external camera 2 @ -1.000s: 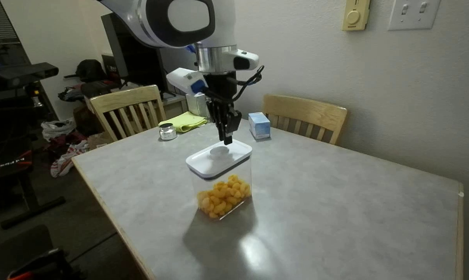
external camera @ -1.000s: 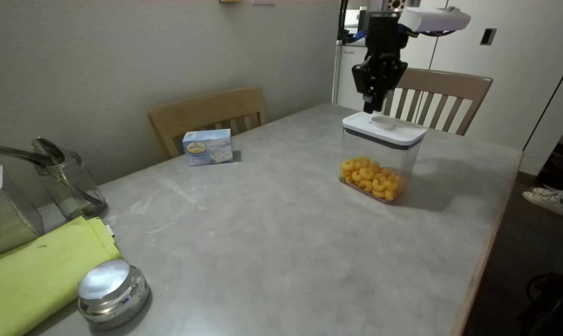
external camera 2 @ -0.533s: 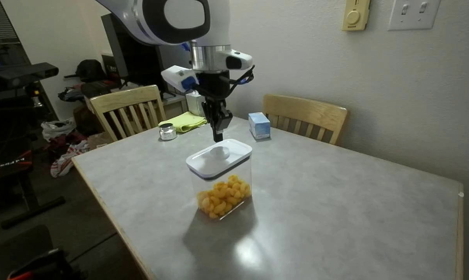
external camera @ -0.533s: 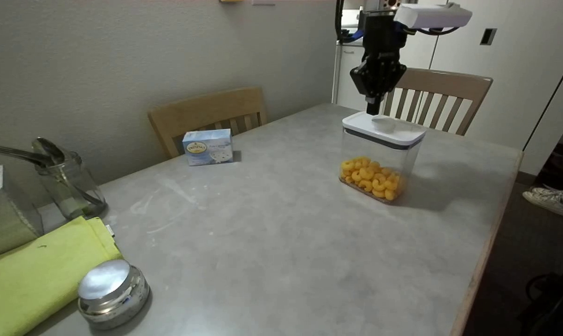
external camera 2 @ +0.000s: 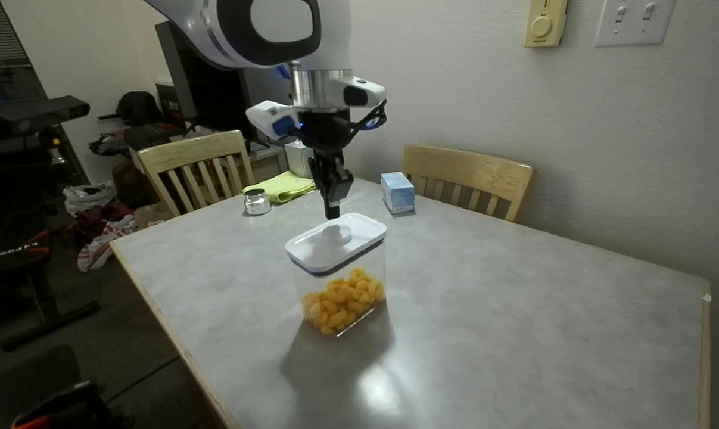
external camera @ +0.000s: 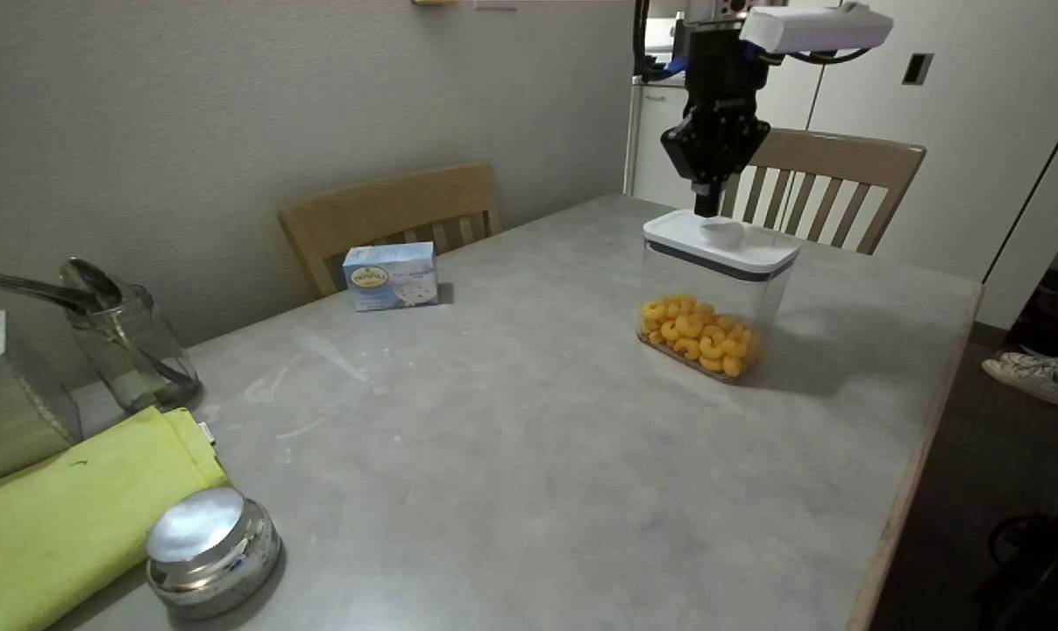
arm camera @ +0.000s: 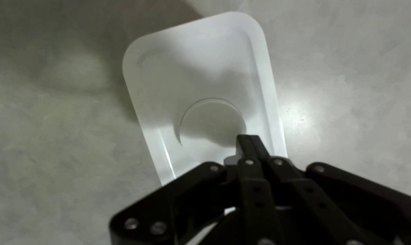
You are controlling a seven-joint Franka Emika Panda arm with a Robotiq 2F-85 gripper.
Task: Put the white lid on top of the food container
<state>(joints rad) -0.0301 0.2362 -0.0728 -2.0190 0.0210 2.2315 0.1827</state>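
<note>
Fingers (arm camera: 244, 146) together over white lid (external camera 2: 335, 243); grey table (external camera 2: 514, 316), wooden chairs (external camera 2: 466, 165), pale wall (external camera 2: 603, 155).

Grey table (external camera 2: 544, 333) w/ glare patch (external camera 2: 378, 384); slat-back wooden chairs (external camera 2: 469, 159) alongside; textured wall (external camera 2: 621, 131) w/ dbl light switch (external camera 2: 635, 22); dk floor (external camera 2: 133, 328).

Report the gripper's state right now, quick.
Gripper: closed, holding nothing; the white container lid is outside its grip.

Grey table (external camera: 493, 456), food container (external camera: 714, 302), blue box (external camera: 393, 279), cloth (external camera: 90, 517)
</note>
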